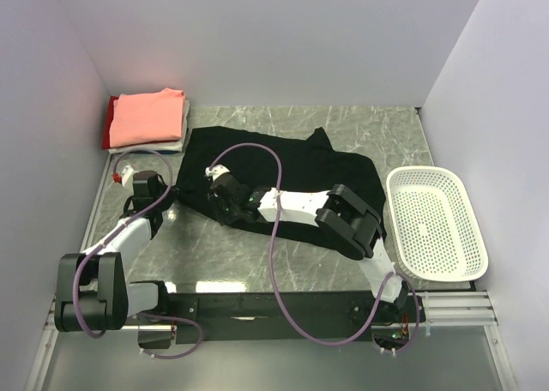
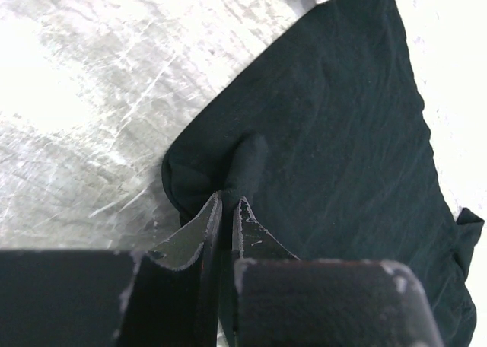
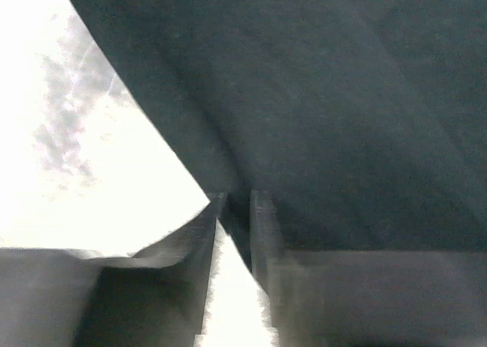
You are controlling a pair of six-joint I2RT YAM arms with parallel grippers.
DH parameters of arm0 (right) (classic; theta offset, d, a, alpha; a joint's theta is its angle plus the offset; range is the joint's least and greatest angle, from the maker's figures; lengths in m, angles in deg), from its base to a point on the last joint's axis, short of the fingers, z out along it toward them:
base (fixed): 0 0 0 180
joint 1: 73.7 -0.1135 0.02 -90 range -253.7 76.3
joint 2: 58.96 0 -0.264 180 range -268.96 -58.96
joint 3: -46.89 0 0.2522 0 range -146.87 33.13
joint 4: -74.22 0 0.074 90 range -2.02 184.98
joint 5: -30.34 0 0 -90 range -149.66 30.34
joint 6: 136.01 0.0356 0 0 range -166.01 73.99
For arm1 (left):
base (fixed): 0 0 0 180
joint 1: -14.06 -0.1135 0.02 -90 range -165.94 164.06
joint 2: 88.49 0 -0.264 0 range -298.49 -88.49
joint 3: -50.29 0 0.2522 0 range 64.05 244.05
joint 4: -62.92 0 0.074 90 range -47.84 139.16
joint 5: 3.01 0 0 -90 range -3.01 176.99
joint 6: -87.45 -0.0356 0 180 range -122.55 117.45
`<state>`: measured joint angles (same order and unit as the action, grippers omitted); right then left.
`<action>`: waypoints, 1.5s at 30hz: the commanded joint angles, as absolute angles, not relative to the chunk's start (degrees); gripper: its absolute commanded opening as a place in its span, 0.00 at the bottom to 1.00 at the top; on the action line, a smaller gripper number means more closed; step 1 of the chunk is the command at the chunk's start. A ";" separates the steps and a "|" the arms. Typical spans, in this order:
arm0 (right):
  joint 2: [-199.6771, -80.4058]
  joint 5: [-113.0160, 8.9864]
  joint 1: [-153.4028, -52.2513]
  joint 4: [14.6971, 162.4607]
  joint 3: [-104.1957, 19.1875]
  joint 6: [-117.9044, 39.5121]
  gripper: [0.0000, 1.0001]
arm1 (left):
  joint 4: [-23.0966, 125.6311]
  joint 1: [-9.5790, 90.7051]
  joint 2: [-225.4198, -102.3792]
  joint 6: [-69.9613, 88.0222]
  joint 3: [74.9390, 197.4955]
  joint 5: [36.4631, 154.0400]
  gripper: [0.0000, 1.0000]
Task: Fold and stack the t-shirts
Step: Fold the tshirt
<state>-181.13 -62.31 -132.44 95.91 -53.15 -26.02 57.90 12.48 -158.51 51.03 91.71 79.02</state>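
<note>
The large black t-shirt point(image 1: 292, 172) lies spread across the middle of the table. My left gripper point(image 2: 230, 202) is shut on a pinched fold at the shirt's near left corner point(image 2: 243, 157); from above it sits at the shirt's left edge point(image 1: 177, 195). My right arm reaches leftward over the shirt. Its gripper point(image 3: 237, 202) straddles the shirt's edge point(image 3: 228, 164) with a narrow gap, cloth between the tips and bright table showing below. In the top view the right gripper point(image 1: 214, 178) rests on the cloth. Folded t-shirts are stacked at the back left, salmon-pink point(image 1: 147, 117) on top.
A white mesh basket point(image 1: 433, 224) stands at the table's right side, beside the right arm's elbow point(image 1: 352, 219). White walls close in the left, back and right. Purple cables point(image 1: 274, 228) loop over both arms.
</note>
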 commanded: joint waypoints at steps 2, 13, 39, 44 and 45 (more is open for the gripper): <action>-179.29 -66.68 -132.41 96.86 -54.76 -25.89 0.13 | 58.75 12.22 -158.37 49.13 94.90 79.79 0.08; -174.89 -65.46 -130.48 94.32 -47.65 -22.28 0.00 | 57.25 9.94 -160.65 49.22 98.50 77.93 0.16; -171.99 -55.53 -130.13 90.53 -48.60 -16.57 0.25 | 51.36 8.16 -146.76 51.33 87.69 80.66 0.53; -168.75 -54.47 -128.99 88.34 -47.73 -13.94 0.36 | 50.84 13.78 -149.30 47.64 90.15 78.47 0.53; -167.78 -54.73 -128.55 88.16 -45.90 -13.15 0.36 | 50.22 15.28 -150.01 47.03 91.54 77.16 0.53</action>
<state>-173.52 -55.21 -130.15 92.32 -47.29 -15.84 50.35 12.06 -148.41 50.09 87.95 79.00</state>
